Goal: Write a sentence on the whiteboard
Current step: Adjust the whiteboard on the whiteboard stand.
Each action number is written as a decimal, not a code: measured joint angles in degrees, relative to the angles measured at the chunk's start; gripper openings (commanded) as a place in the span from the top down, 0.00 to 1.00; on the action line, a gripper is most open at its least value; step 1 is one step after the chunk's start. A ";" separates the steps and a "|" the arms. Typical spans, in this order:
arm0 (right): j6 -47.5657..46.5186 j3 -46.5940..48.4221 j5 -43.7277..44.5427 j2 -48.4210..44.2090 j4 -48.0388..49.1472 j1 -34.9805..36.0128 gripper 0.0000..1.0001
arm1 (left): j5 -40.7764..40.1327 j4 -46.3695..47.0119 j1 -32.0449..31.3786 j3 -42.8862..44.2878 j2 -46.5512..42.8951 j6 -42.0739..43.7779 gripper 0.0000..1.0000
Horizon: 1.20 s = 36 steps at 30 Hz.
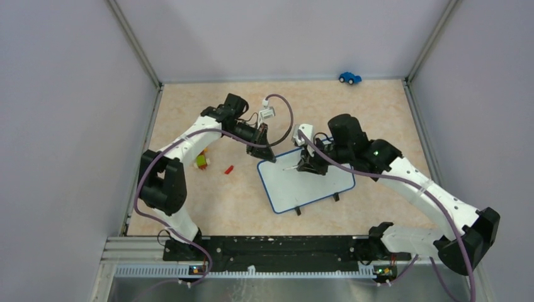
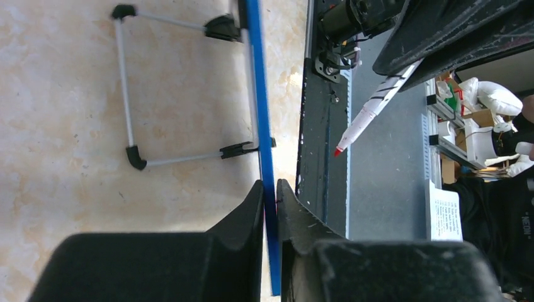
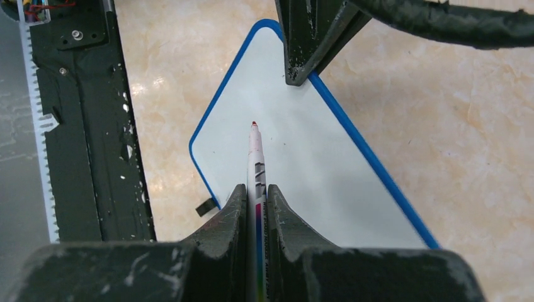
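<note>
Left arm (image 1: 182,145) bent, left fingers (image 2: 245,220) pinched, right arm (image 1: 415,180) bent, right fingers (image 3: 230,217) clamped

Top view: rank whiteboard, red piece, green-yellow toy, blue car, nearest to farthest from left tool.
1. whiteboard, clamped in the left tool at its corner
2. red piece, just left
3. green-yellow toy, further left
4. blue car, far back edge

The board (image 1: 305,185) is white with a thin blue rim and round corners. It is held askew above the table (image 1: 378,113), small black feet (image 1: 335,197) at its near edge.
</note>
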 measured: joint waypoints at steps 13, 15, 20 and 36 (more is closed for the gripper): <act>-4.04 0.68 14.14 -0.35 1.01 12.46 1.00 | 0.50 1.09 -1.20 2.75 2.38 -2.97 1.00; -4.04 0.68 14.62 -0.37 1.09 12.44 1.00 | -0.15 2.38 -1.27 2.54 2.34 -4.57 1.00; -4.07 0.57 14.51 -1.42 0.61 12.17 1.00 | -3.48 10.51 -1.14 -3.04 -1.81 -11.82 1.00; -4.09 -6.14 13.35 -6.36 2.95 9.97 1.00 | -12.72 23.39 -4.13 -12.46 -10.29 -25.31 0.73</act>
